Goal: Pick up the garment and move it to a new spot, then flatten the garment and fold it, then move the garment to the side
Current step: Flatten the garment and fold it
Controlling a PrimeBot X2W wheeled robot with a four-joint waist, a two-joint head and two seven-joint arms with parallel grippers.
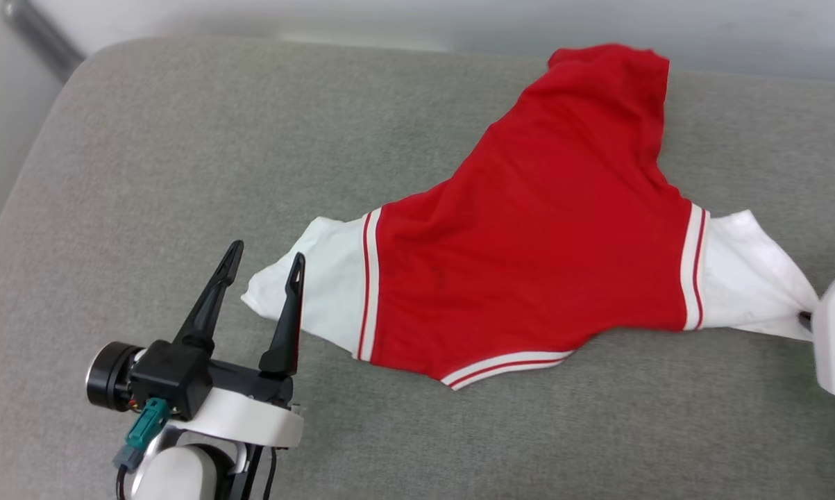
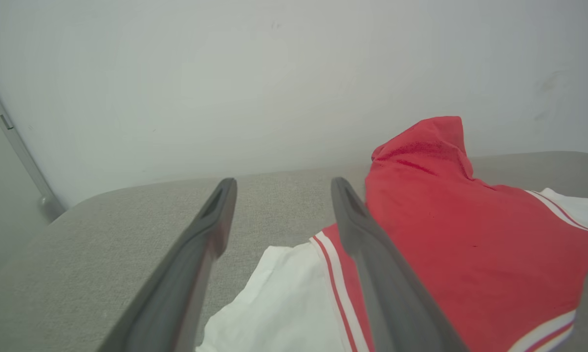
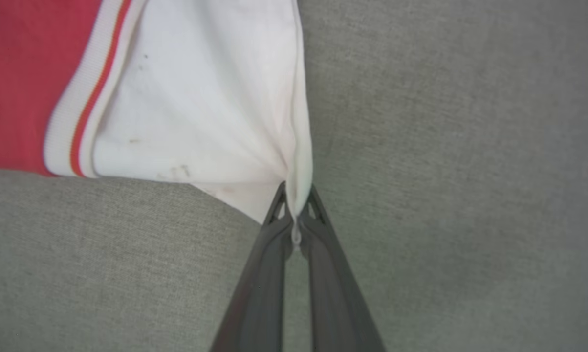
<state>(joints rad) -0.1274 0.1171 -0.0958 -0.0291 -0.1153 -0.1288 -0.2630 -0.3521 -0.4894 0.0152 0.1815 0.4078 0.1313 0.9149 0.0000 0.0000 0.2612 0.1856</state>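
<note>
While the right gripper (image 3: 296, 195) pinches a sleeve tip, the left gripper (image 1: 266, 253) hangs spread wide.
Garment (image 1: 528, 264) lies rumpled across the middle & right of the grey cushion (image 1: 181, 173), plain red side up, one end humped toward the cushion's far edge. Right gripper's jaws are pressed together on the tip of the white sleeve (image 3: 201, 107) at the cushion's right side, cloth puckering into the fingers. Left gripper, jaws apart, holds nothing, over the cushion's near-left part w/ the other sleeve (image 1: 320, 278) beneath. Not touching it. My read on handling: light, limp knit, zero stiffness, so it'll sag & drag if hauled by one corner, and that thin pinch could slip. Best holds are prob. both sleeve ends, or the shoulders by the striped trim, for an even spread.
</note>
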